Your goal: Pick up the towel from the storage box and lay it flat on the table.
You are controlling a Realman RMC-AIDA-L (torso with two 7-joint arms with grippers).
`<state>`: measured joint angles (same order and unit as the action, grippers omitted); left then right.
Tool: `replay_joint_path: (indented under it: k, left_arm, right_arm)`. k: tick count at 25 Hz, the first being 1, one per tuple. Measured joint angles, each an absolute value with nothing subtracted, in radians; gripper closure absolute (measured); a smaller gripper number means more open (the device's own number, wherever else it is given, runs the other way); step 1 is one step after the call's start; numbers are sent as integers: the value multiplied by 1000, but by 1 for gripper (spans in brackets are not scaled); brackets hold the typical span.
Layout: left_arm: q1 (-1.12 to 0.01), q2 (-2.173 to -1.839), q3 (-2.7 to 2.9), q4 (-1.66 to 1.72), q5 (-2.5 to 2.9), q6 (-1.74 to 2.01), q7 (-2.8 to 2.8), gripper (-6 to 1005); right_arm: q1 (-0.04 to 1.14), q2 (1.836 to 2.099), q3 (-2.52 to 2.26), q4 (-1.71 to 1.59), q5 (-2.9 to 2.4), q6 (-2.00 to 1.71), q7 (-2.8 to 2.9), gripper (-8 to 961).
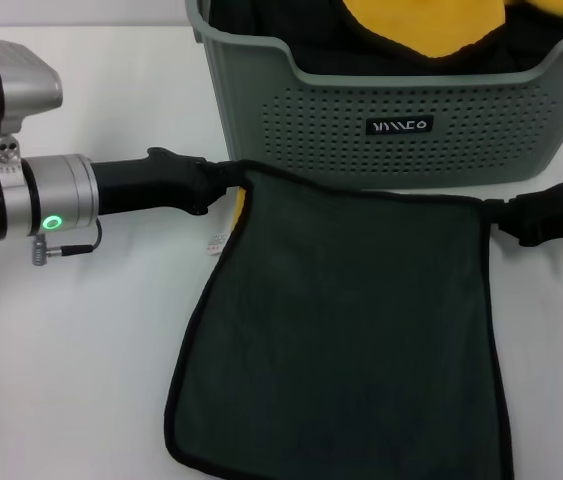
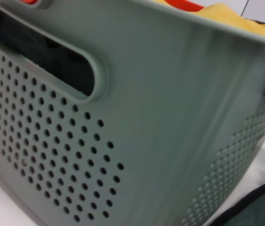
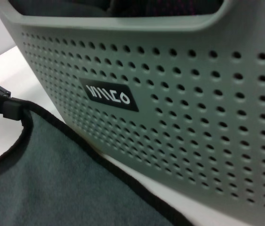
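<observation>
Now towel (image 1: 351, 320) stretched btwn left gripper (image 1: 233, 180) & right gripper (image 1: 491, 212).

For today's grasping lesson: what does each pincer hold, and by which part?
Both hold the towel: left pincer at one top corner, right pincer at the other.

Bright, even light; left wrist view fairly sharp.

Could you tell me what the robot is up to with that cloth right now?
Both arms are spreading the dark grey-green towel on the white table in front of the storage box. The left gripper and right gripper each pinch a far corner. Yellow cloths remain in the box.
</observation>
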<state>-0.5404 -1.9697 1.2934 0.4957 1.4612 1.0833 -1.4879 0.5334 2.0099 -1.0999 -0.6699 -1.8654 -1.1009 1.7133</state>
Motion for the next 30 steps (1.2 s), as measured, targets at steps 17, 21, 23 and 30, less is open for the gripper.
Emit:
replay_joint_path:
  k: [17, 21, 23, 30]
  left_arm:
    - [-527, -1983, 1292, 490, 1481, 1024, -1493, 908]
    - [-514, -1992, 1259, 496, 1481, 1020, -1504, 843]
    - [-508, -1996, 1241, 497, 1484, 1021, -1511, 803]
    - [-482, -1991, 1232, 510, 1486, 1030, -1521, 664]
  right_arm:
    - [518, 2010, -1099, -700, -1866, -1102, 1675, 795]
    - [507, 2012, -1099, -712, -1867, -1109, 1667, 686]
    - [500, 2013, -1097, -722, -1867, -1116, 1663, 606]
    - [436, 2015, -1091, -833, -1851, -1168, 1648, 374]
